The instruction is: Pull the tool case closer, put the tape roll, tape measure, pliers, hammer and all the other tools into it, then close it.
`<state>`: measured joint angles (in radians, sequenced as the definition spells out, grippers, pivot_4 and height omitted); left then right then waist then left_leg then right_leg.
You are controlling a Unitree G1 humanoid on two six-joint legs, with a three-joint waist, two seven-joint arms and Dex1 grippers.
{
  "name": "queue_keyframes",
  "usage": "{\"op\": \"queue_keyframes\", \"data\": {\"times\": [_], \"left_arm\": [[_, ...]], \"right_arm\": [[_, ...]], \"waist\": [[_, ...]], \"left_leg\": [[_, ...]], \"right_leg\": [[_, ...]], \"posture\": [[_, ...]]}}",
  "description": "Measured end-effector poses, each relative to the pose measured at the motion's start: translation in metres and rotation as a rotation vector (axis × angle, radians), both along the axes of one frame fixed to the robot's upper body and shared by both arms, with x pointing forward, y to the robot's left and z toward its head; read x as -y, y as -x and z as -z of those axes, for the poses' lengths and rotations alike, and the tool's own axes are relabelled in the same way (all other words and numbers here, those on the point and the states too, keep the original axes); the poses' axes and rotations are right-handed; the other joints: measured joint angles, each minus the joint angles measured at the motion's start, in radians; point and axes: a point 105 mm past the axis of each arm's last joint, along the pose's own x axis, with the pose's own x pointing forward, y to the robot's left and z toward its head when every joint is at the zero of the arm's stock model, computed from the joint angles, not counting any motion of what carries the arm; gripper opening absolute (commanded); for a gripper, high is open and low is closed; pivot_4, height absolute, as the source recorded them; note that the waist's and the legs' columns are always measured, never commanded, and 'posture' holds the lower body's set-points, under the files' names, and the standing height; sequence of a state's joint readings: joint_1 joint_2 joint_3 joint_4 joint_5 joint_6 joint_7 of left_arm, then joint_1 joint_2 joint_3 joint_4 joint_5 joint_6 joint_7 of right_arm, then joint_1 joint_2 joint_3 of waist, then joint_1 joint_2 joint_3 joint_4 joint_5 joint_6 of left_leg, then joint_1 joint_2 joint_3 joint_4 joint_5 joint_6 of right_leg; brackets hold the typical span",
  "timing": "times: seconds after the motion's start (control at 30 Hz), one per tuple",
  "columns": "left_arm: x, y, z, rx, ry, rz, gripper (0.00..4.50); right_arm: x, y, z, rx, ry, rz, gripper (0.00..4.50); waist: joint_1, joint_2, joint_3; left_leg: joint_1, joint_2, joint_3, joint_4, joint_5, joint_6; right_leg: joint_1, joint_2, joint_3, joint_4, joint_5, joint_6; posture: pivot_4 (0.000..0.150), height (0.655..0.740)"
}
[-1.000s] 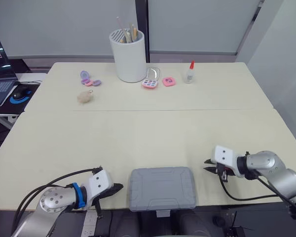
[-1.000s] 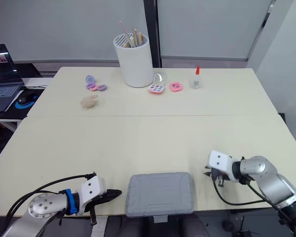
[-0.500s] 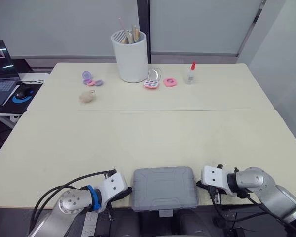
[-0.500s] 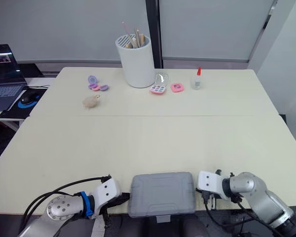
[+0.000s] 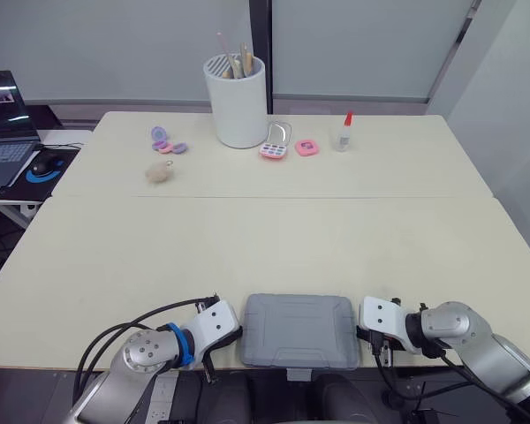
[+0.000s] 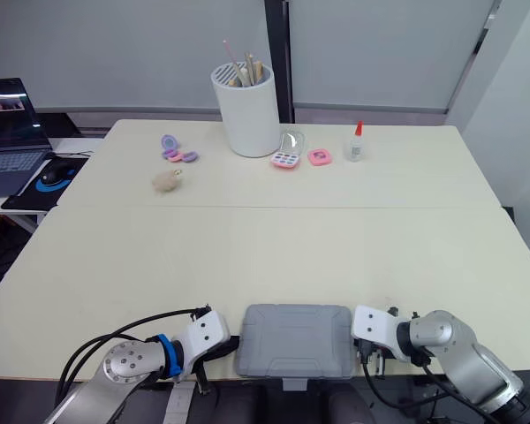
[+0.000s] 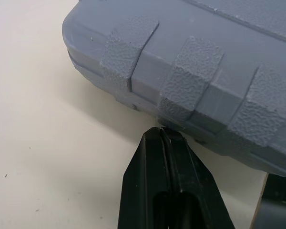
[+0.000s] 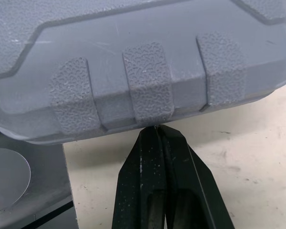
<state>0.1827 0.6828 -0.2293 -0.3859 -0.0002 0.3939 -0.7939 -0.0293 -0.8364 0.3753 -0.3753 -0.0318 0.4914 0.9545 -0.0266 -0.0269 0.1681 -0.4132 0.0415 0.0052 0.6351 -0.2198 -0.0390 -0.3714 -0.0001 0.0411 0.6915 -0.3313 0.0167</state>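
The grey tool case (image 5: 299,329) lies closed at the table's front edge, its latch tab hanging over the edge. My left gripper (image 5: 236,336) is at the case's left side. In the left wrist view its fingers (image 7: 158,143) are shut together, tips touching the ribbed side wall of the case (image 7: 195,90). My right gripper (image 5: 360,335) is at the case's right side. Its fingers (image 8: 155,143) are likewise shut, tips against the case wall (image 8: 148,90). The case sits between the two grippers.
At the table's far side stand a white holder (image 5: 237,104) with sticks, a pink palette (image 5: 272,149), a pink compact (image 5: 304,147), a glue bottle (image 5: 345,132), purple pieces (image 5: 164,141) and a beige fluffy ball (image 5: 158,173). A laptop (image 5: 2,132) and mouse (image 5: 41,165) sit on a side table at the left.
Both grippers have closed in from either side until their tips touch the case. The camera view has shifted slightly.
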Motion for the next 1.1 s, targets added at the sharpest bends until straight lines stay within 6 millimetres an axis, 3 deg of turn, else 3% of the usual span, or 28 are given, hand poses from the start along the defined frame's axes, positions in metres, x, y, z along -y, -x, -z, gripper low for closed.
{"op": "queue_keyframes", "data": {"times": [0.9,0.97,1.1], "left_arm": [[-0.003,-0.005,0.001,0.016,0.001,0.008,0.0],[-0.006,-0.007,-0.001,0.034,0.009,-0.003,0.0],[-0.032,-0.022,-0.011,0.12,0.006,-0.091,0.0]], "right_arm": [[0.0,-0.008,0.0,0.043,-0.003,0.011,0.01],[0.007,-0.012,0.001,0.062,0.002,0.018,0.01],[0.031,-0.028,-0.003,0.122,0.038,0.079,0.01]], "waist": [[0.0,0.0,0.0],[0.0,0.0,0.0],[0.0,0.0,0.0]], "left_leg": [[0.0,0.0,0.0,0.005,0.0,0.0],[0.0,0.0,0.0,0.006,0.0,0.0],[0.0,0.0,0.0,0.006,0.0,0.0]], "right_leg": [[0.0,0.0,0.0,0.005,0.0,0.0],[0.0,0.0,0.0,0.005,0.0,0.0],[0.0,0.0,0.0,0.006,0.0,0.0]], "posture": [[0.15,0.74],[0.15,0.74],[0.15,0.74]]}}
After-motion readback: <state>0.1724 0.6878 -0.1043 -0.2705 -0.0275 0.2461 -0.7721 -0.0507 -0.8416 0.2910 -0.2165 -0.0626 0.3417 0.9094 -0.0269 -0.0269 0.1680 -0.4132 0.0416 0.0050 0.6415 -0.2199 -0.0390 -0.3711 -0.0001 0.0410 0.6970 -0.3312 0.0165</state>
